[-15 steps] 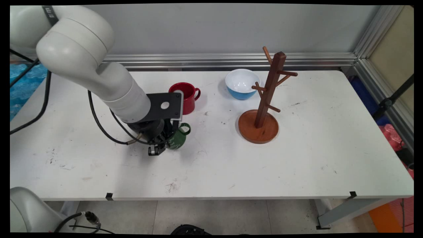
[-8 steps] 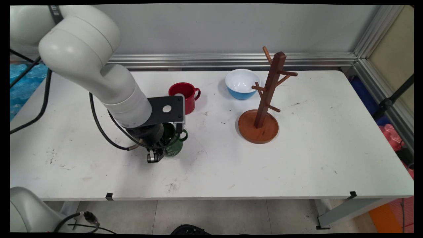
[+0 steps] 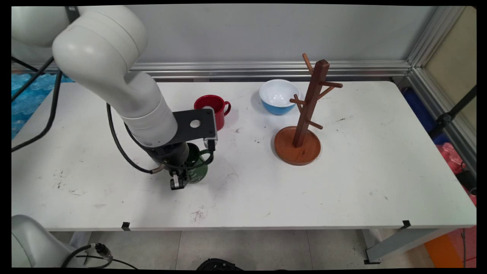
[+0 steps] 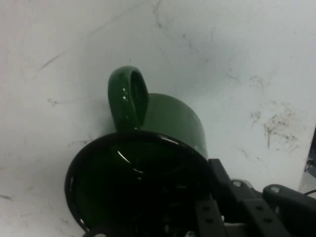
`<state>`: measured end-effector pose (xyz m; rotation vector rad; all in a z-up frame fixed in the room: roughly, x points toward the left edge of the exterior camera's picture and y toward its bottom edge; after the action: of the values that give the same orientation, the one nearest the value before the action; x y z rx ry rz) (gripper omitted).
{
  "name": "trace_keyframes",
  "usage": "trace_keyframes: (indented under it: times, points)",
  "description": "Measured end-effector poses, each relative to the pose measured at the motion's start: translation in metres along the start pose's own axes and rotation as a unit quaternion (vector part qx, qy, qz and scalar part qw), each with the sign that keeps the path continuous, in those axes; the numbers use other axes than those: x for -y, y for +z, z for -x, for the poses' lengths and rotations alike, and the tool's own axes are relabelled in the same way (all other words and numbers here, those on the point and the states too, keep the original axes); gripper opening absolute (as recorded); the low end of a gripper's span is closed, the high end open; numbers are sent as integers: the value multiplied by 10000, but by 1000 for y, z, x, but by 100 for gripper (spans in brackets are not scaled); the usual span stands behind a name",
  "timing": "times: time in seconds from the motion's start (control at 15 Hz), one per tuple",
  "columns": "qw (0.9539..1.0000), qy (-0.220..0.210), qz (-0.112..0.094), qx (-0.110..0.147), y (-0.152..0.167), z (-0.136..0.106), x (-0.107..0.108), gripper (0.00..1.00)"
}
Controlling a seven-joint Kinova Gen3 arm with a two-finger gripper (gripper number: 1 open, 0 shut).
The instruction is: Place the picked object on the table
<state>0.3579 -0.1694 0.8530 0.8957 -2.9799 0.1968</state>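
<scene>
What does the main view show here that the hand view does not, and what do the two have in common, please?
Only the main view shows the red mug, the blue bowl and the wooden mug tree, spread along the white table, with the arm reaching in from the left. Only the hand view looks into the green mug's dark inside, its handle pointing away from the camera. Both show the green mug with the gripper at its rim, on the scuffed tabletop.
</scene>
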Motion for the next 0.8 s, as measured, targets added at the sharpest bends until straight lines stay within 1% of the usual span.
trace_keyframes:
  times: [0.4, 0.8]
  points:
    - [9997, -199, 13, 102, 1, -10, 2, 0]
    - [9987, -466, -57, 199, 3, -23, 5, 0]
